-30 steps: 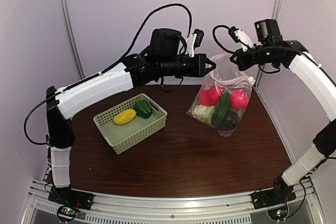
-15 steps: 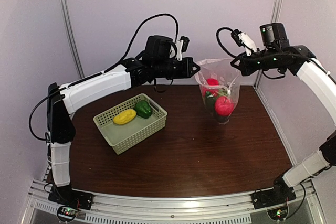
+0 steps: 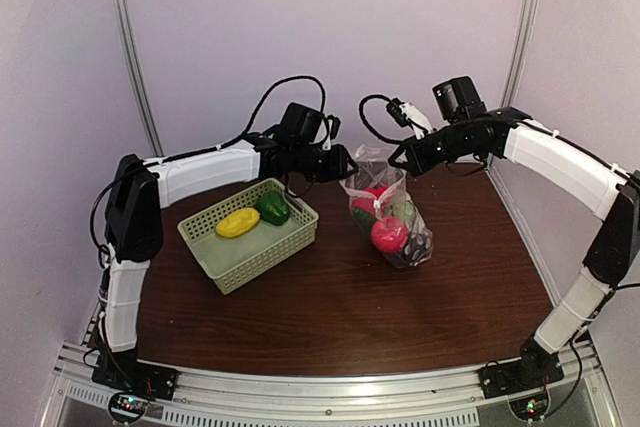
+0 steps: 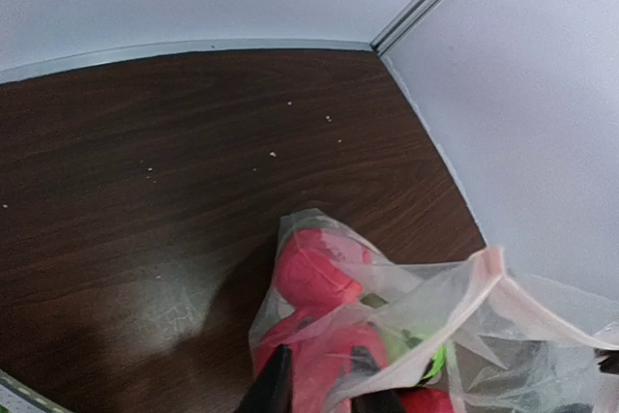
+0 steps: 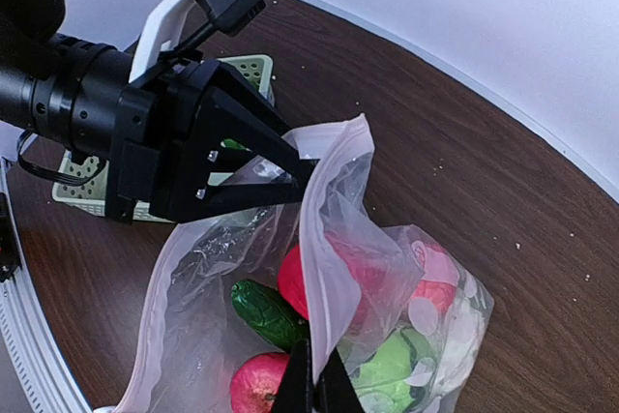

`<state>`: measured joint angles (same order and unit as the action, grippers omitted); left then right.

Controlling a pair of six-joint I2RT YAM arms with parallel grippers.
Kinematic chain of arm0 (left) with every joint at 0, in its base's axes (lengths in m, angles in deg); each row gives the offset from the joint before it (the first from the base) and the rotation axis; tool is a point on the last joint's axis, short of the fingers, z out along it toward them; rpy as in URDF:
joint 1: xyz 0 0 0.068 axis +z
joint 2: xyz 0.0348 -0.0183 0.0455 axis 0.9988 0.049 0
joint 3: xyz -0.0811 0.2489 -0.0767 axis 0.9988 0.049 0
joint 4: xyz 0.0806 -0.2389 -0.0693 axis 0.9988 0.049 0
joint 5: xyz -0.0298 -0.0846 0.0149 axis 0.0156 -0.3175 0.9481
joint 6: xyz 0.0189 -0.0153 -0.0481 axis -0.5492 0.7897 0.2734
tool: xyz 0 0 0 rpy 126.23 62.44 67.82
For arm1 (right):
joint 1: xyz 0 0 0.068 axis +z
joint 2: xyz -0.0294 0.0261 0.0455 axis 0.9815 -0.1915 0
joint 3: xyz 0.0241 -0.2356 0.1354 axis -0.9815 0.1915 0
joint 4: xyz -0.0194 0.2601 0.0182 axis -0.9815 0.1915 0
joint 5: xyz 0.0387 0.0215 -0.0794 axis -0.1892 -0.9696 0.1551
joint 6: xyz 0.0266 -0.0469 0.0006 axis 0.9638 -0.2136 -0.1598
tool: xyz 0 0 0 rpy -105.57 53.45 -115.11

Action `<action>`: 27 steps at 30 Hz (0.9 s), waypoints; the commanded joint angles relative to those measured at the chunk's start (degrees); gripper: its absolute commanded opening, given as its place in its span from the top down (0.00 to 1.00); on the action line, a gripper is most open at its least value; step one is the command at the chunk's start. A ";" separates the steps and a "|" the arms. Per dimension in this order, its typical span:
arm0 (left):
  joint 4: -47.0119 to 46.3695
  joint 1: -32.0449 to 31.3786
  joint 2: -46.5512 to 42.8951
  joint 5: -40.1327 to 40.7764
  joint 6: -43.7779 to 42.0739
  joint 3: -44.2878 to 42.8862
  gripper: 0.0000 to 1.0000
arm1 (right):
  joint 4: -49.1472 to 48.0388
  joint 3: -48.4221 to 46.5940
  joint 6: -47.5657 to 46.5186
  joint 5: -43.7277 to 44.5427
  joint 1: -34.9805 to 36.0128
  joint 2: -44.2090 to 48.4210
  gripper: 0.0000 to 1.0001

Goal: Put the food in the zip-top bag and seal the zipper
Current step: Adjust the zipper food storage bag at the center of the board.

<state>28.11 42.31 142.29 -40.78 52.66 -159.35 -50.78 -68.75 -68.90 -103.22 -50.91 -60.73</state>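
L hand (image 3: pixel 350 164) opens at zip-top bag, R hand (image 3: pixel 393 163) pinches it; food (image 3: pixel 388 235) half-hidden inside.

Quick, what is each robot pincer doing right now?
Left pincer: opening at the rim of the clear dotted plastic zip-top bag.
Right pincer: shut on the same bag's rim.

Clear white-dotted zip-top bag (image 5: pixel 334 202) — red, green food (image 3: pixel 388 235); pale-green basket (image 3: pixel 205 234).

zip-top bag (image 3: pixel 378 175) mouth open, food (image 3: pixel 388 235) inside
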 commanded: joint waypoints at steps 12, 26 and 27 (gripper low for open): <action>7.70 0.83 -33.91 13.88 -5.89 25.19 0.17 | -6.39 4.82 -0.25 -6.88 9.64 -6.36 1.00; 10.25 3.75 -40.90 17.33 -9.52 31.29 0.06 | 15.60 18.57 -23.90 -3.33 13.43 5.29 1.00; 9.69 3.75 -40.75 16.66 -9.68 31.68 0.06 | 16.91 20.08 -25.89 -2.46 13.37 6.49 1.00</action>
<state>38.97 46.00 101.55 -24.00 44.88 -128.86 -43.68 -53.15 -84.35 -108.74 -37.46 -59.55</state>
